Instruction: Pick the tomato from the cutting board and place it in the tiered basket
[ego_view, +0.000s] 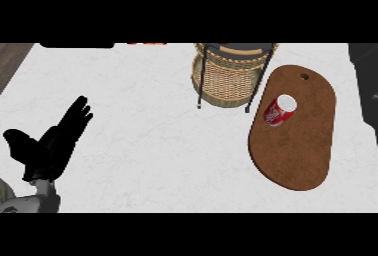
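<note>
Left hand (52, 142) low at left edge, open, fingers straight, holding nothing, over white table (148, 125). Well apart to the right, red-and-white can (279, 111) lies on brown board (295, 150), upper part; wicker basket (225, 80) just left of board

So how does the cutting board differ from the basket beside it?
The cutting board is flat, smooth and dark brown; the basket is woven, pale tan and stands upright. The board carries a red can; the basket shows none. Both sit on the white counter.
</note>
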